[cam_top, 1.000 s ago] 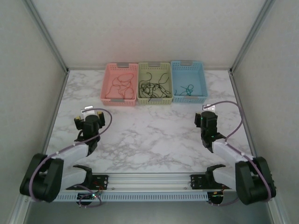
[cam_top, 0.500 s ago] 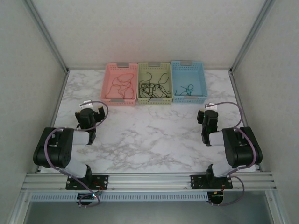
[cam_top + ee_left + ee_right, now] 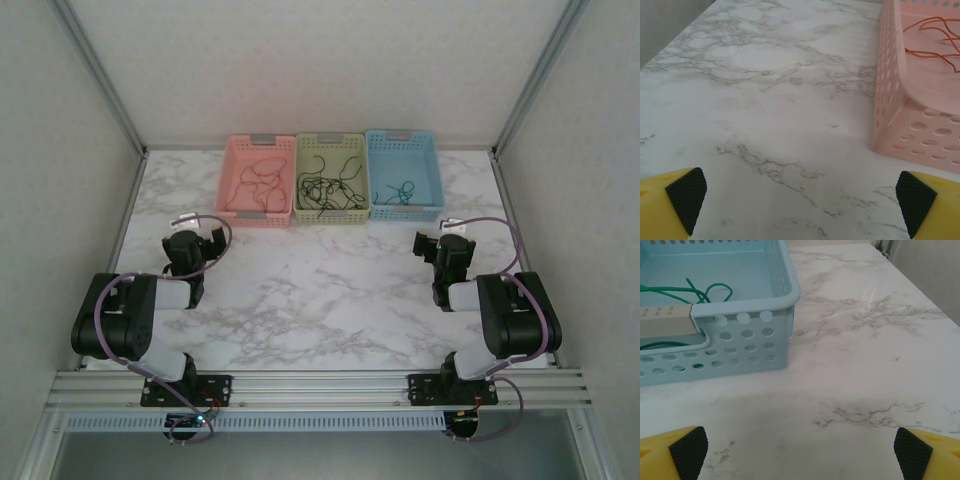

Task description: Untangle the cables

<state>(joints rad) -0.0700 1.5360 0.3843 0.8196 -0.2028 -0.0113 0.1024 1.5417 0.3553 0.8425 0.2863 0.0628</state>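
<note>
Fingers [image 3: 686, 197] of your left gripper [image 3: 800, 201] and right gripper [image 3: 800, 447] stand wide apart, gripping nothing, over the table [image 3: 330, 290], at whose far edge the pink basket [image 3: 240, 219], yellow basket [image 3: 350, 215] and blue basket [image 3: 425, 212], side by side, hold the orange cables [image 3: 258, 180], black cables [image 3: 325, 188] and green cables [image 3: 402, 190] respectively.

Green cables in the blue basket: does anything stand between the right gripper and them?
Only the near wall of the blue basket. The green cables lie inside it, behind that wall. Nothing lies on the table between the open right gripper and the basket, so coming in over the rim looks feasible.
</note>
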